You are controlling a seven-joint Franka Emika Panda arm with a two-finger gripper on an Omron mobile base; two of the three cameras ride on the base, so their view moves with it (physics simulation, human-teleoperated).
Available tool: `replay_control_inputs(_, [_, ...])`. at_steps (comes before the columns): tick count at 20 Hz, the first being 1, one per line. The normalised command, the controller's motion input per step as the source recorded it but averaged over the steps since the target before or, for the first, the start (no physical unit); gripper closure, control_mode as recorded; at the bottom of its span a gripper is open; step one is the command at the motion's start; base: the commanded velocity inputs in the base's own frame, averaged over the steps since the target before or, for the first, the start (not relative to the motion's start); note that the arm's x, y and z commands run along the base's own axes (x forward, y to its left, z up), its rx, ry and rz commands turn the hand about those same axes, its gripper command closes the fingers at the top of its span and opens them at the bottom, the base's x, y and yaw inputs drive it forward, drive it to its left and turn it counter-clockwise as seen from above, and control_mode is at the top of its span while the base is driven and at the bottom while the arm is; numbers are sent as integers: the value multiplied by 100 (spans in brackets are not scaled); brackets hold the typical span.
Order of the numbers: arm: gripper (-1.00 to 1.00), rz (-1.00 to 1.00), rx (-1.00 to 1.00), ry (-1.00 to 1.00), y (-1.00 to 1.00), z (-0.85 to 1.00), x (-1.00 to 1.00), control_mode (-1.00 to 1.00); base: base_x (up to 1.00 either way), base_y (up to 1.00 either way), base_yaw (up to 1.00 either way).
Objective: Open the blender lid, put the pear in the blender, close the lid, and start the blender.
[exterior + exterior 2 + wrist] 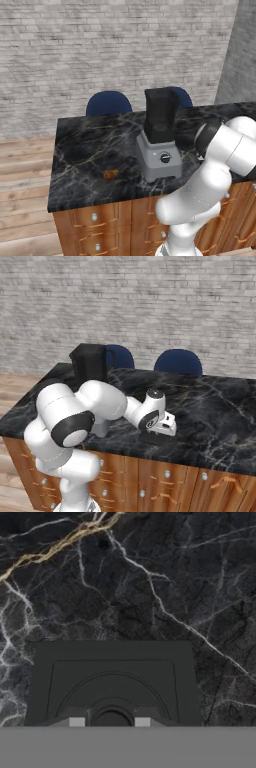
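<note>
Step in hand: opening the blender lid, judged nearly done. Black squarish blender lid [112,672] flat on the dark marble counter [80,145], off the jar, directly under the hand.

Blender: grey base with round knob and tall dark jar, the blender [160,140] upright mid-counter. Jar top apparently uncovered in the left base view, though too dark to be sure.

Gripper: the gripper [109,722] low over the lid's raised round centre, two pale finger tips [76,722] set apart on either side of it. Pinching that centre or merely straddling it: cannot tell, contact point hidden at the frame's bottom edge.

Arm: bent low to the blender's right in the right base view, hand down close to the counter, near the front edge.

Pear: small orange-brown pear [110,174] lying on the counter left of the blender's base, near but not touching, toward the front edge. On the far side of the blender from the hand.

Next move, as judged: lid to be left lying where it is, hand to lift clear with tips apart, then a swing across or around the blender to the pear.

Calls for: enough height to pass the tall jar without a knock, and a centred downward approach on a small, rounded fruit likely to roll.
</note>
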Motion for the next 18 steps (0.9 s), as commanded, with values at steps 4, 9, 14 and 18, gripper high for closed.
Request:
replay_control_inputs(4, [-100, 0, 0, 0, 4, -12, 0, -100, 0, 0, 0])
replay_control_inputs(9, [-100, 0, -4, 1, 12, 14, -1, -100, 0, 0, 0])
replay_control_inputs(14, [-100, 0, -6, -6, 30, 33, -11, -100, 0, 0, 0])
replay_control_inputs(18, [-100, 0, -1, -18, 19, 57, -51, -100, 0, 0, 0])
